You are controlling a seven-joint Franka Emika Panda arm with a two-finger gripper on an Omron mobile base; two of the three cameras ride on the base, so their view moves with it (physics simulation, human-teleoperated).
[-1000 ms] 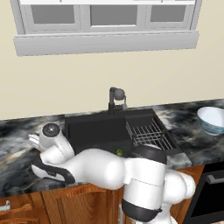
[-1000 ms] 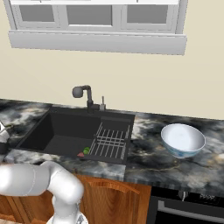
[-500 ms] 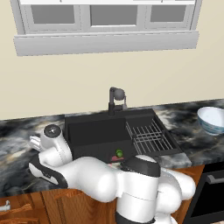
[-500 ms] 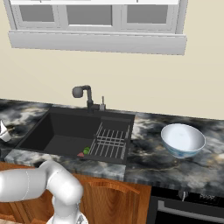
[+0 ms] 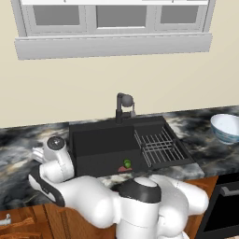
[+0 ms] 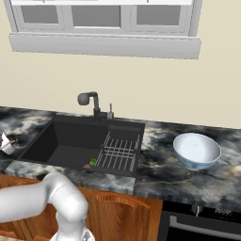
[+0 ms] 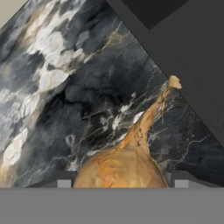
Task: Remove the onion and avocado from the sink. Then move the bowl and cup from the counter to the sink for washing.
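We see the counter (image 5: 18,163), black/grey/white marbled stone, running L to R across both base views over brown cabinets (image 6: 117,212). The sink (image 5: 102,144), a black recessed basin, sits mid-counter w/ a dark faucet (image 5: 122,105) at its back edge & a wire rack (image 5: 156,147) in its R section. The arm (image 5: 93,196) reaches low toward the counter L of the sink.

The bowl (image 6: 196,150), wide, white w/ bluish lower outside, stands on the counter R of the sink, well apart from the basin, tilted a bit in the R base view.

The onion (image 7: 124,164), tan-orange, is on the marbled counter just beside the sink's edge, L of the basin; its thin stem tail points toward the sink rim in the hand view. The gripper (image 7: 120,181) has its jaws wide, one tip on each side of the bulb. Whether the pads touch the onion we can't tell.

The avocado (image 5: 127,163), small & dark green, lies on the sink floor near the front wall, just beside the rack, w/ a small reddish thing (image 5: 122,169) next to it.
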